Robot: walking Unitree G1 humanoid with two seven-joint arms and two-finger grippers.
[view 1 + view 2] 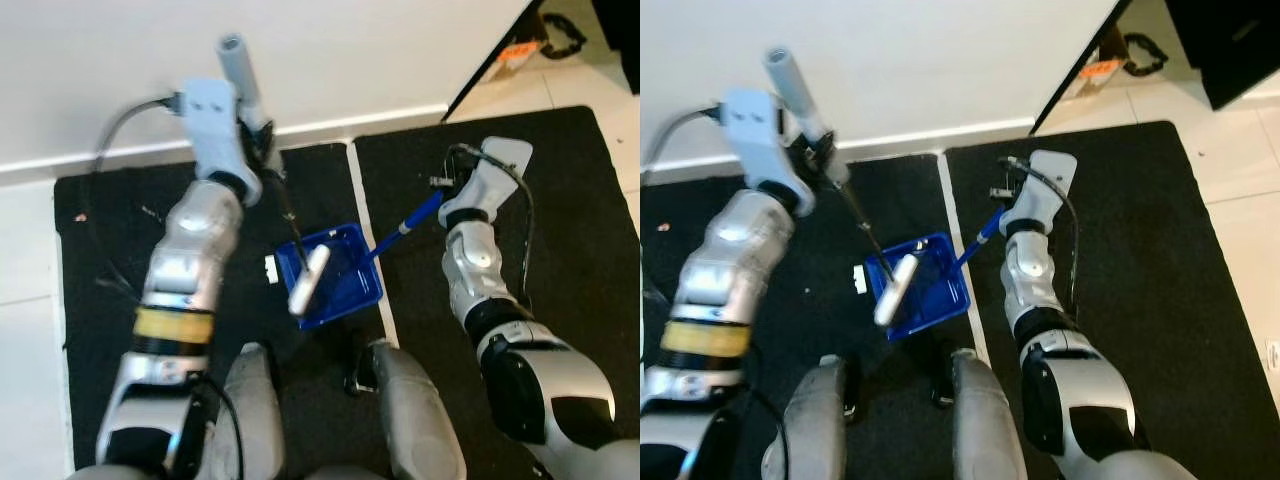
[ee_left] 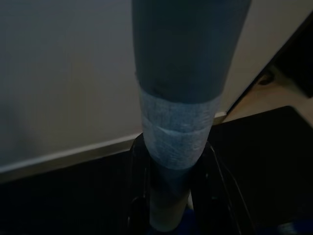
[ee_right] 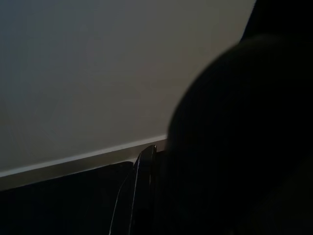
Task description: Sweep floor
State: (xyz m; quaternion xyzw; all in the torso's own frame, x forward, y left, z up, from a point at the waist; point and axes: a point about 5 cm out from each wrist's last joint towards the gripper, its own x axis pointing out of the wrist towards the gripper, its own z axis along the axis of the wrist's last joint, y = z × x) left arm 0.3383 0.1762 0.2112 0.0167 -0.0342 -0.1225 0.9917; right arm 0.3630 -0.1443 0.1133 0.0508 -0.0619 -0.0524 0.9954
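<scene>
A blue dustpan (image 1: 352, 290) lies on the black mats in front of my legs, just left of the seam between them. The broom's white brush head (image 1: 309, 280) is held over it. A thin black shaft runs up from the head to the grey taped broom handle (image 1: 238, 65). My left gripper (image 1: 258, 140) is shut on that handle near the wall, and its fingers (image 2: 138, 196) flank the tube. The dustpan's blue handle (image 1: 408, 225) slants up to the right into my right gripper (image 1: 445, 190), which is shut on it. The right wrist view is very dark.
A white wall with a baseboard (image 1: 340, 125) runs just behind the mats. A small white scrap (image 1: 270, 268) lies left of the dustpan, and an orange crumb (image 1: 80, 216) sits on the left mat. Pale tile floor (image 1: 30, 340) borders the mats.
</scene>
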